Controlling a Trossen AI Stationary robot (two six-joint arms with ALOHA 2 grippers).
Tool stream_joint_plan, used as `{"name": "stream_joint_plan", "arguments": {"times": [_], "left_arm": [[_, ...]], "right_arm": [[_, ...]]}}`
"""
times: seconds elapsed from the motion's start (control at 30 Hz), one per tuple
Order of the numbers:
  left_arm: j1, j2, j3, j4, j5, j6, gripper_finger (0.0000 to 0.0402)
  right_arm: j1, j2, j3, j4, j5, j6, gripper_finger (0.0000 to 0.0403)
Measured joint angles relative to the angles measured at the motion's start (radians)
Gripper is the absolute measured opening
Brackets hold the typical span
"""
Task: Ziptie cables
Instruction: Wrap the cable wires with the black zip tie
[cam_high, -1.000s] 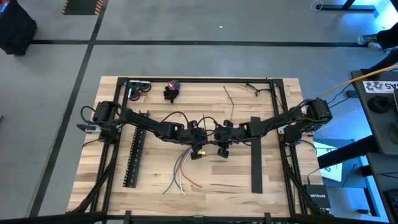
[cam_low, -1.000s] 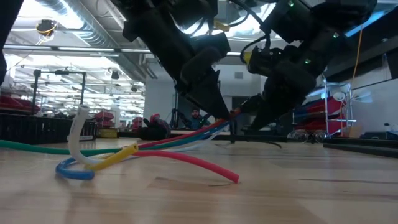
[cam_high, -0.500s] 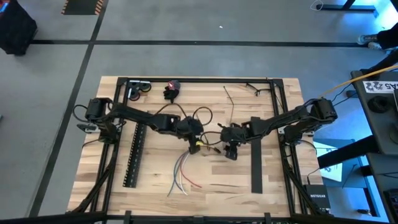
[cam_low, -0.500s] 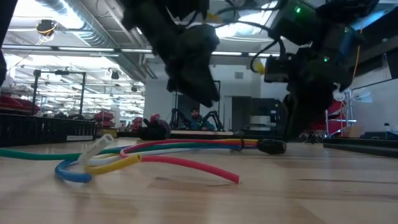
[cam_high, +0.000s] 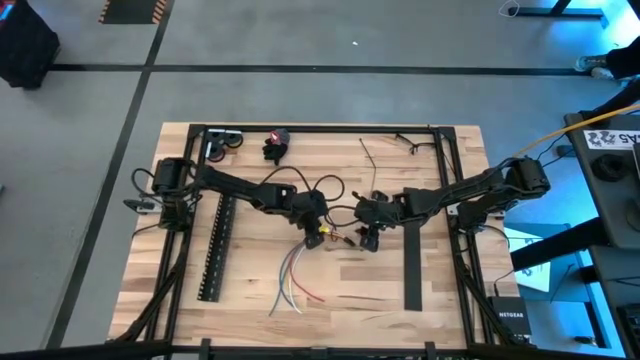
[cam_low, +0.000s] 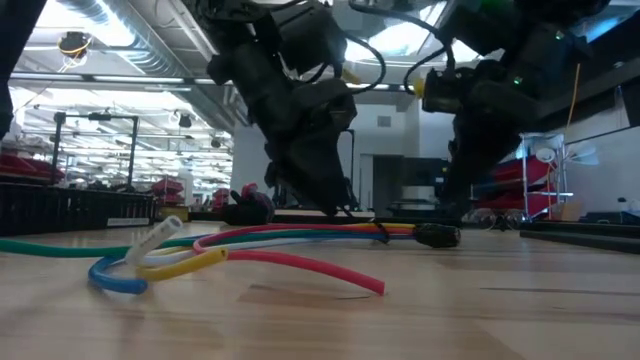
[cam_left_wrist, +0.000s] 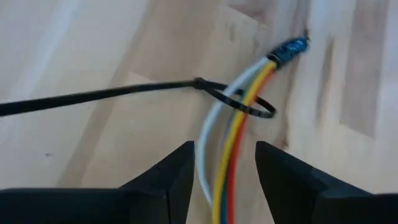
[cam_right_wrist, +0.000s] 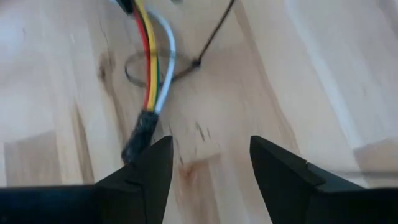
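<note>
My left gripper (cam_high: 317, 228) and right gripper (cam_high: 366, 235) hover mid-bench, jaws apart, flanking the cables (cam_high: 293, 278) lying flat. My wrist views show a zip-tie (cam_left_wrist: 239, 104) looped loosely around them.

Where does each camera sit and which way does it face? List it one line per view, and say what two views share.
High: overhead, straight down on the table, both arms.
Low: table height, level across the cables into the room; both arms come from above.
Left wrist: past the open left gripper onto cables and zip tie.
Right wrist: past the open right gripper onto the same.
Shared: both wrist views show the zip tie looped around the cables.
</note>
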Motion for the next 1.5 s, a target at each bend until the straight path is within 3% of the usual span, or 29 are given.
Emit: {"name": "stream_joint_plan", "arguments": {"times": [0.27,0.4,0.57,0.77,1.07,1.23,1.37,1.5], "left_arm": [[0.069,0.007,-0.189,0.324,-0.006,-0.096,0.0162],[0.093,0.014,-0.263,0.554,-0.004,-0.045,0.0162],[0.133,0.054,-0.284,0.719,0.026,0.007,0.0162],[0.141,0.092,-0.283,0.878,0.156,0.031,0.0136],[0.142,0.088,-0.283,0.738,0.162,0.119,0.0112],[0.143,0.021,-0.282,0.636,0.178,0.127,0.0116],[0.143,-0.043,-0.282,0.548,0.177,0.159,0.0117],[0.143,-0.101,-0.281,0.460,0.174,0.178,0.0117]], "right_arm": [[0.000,0.020,-0.001,0.177,0.019,-0.006,0.0207],[0.000,0.021,-0.001,0.189,0.021,-0.006,0.0207],[0.000,0.021,-0.001,0.187,0.018,-0.007,0.0207],[0.000,0.022,-0.001,0.190,0.011,0.005,0.0207],[0.000,0.022,-0.001,0.167,0.000,0.145,0.0207],[-0.005,0.022,-0.001,0.092,0.104,0.342,0.0207],[-0.046,0.061,-0.001,0.173,0.158,0.434,0.0207],[-0.104,0.142,0.001,0.276,0.135,0.451,0.0207]]}}
